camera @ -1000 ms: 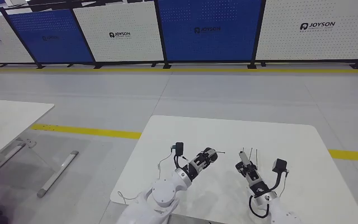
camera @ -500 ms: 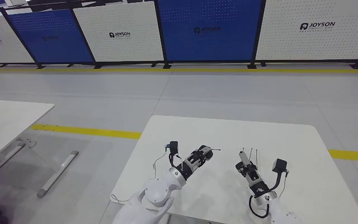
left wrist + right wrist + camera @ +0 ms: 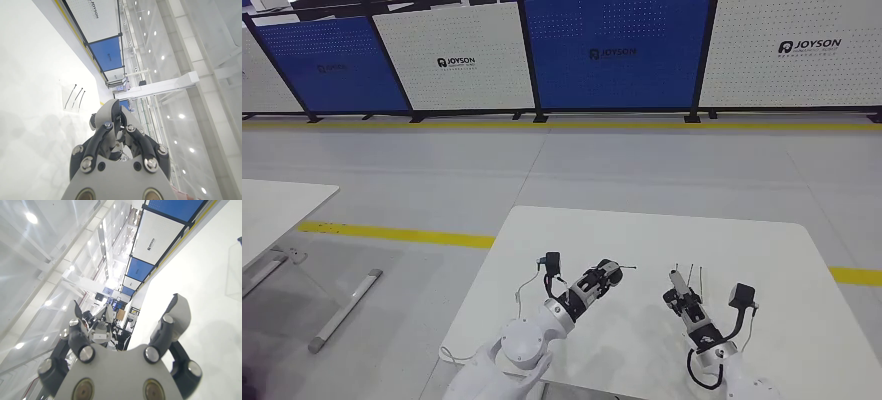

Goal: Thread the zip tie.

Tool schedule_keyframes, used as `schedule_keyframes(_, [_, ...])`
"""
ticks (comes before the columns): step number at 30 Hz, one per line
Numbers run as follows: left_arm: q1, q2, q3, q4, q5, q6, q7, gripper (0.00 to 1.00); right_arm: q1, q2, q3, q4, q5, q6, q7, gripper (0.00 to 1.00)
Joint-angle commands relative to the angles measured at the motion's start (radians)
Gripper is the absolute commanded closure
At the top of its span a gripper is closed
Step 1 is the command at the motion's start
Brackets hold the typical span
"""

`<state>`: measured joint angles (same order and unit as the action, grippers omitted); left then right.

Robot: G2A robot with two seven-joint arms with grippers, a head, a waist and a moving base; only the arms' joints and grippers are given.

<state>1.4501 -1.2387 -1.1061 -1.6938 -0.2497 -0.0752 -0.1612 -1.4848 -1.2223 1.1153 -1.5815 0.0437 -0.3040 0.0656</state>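
Three black zip ties (image 3: 75,95) lie side by side on the white table (image 3: 642,230), seen as thin lines (image 3: 695,270) just right of my right gripper (image 3: 674,273). My left gripper (image 3: 614,268) is held above the table left of centre, its fingers pressed together (image 3: 118,102). A thin black zip tie (image 3: 628,268) sticks out from its tip toward the right. My right gripper (image 3: 124,299) is open with nothing between its fingers, and beyond it the left gripper (image 3: 105,313) shows farther off.
A clear plastic sheet (image 3: 234,275) lies on the table under the loose ties. The table's front edge runs close below both arms. A second white table (image 3: 272,210) stands at far left across the grey floor, and blue and white panels line the back.
The left arm shifted a little to the left and farther from the table's front edge, carrying its zip tie, then stayed still. The right arm has not moved.
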Motion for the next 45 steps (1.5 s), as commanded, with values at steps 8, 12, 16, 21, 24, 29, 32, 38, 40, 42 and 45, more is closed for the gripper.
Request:
schedule_keyframes(8, [-0.004,-0.001,0.001,0.011,0.002,0.001,0.008,1.00,0.000,0.000,0.000,0.000,0.000,0.000,0.000,0.00])
schedule_keyframes(12, [-0.004,0.001,-0.015,0.001,-0.006,-0.019,-0.003,1.00,0.000,0.000,0.000,0.000,0.000,0.000,0.000,0.00])
schedule_keyframes(16, [0.030,0.009,-0.057,-0.075,0.000,-0.048,-0.014,1.00,0.000,0.000,0.000,0.000,0.000,0.000,0.000,0.00])
schedule_keyframes(21, [0.079,0.020,-0.103,-0.175,0.011,-0.052,-0.032,1.00,0.000,0.000,0.000,0.000,0.000,0.000,0.000,0.00])
schedule_keyframes(24, [0.085,0.021,-0.109,-0.185,0.012,-0.048,-0.034,1.00,0.000,0.000,0.000,0.000,0.000,0.000,0.000,0.00])
schedule_keyframes(29, [0.085,0.021,-0.109,-0.185,0.012,-0.048,-0.034,1.00,0.000,0.000,0.000,0.000,0.000,0.000,0.000,0.00])
schedule_keyframes(32, [0.085,0.021,-0.109,-0.185,0.012,-0.048,-0.034,1.00,0.000,0.000,0.000,0.000,0.000,0.000,0.000,0.00])
schedule_keyframes(38, [0.075,0.021,-0.116,-0.181,0.013,-0.040,-0.027,1.00,0.000,0.000,0.000,0.000,0.000,0.000,0.000,0.00])
schedule_keyframes(40, [0.074,0.024,-0.137,-0.193,0.001,-0.052,-0.046,1.00,0.000,0.000,0.000,0.000,0.000,0.000,0.000,0.00])
schedule_keyframes(42, [0.086,0.027,-0.162,-0.215,-0.026,-0.083,-0.079,1.00,0.000,0.000,0.000,0.000,0.000,0.000,0.000,0.00])
schedule_keyframes(45, [0.121,0.036,-0.210,-0.257,-0.035,-0.119,-0.123,1.00,0.000,0.000,0.000,0.000,0.000,0.000,0.000,0.00])
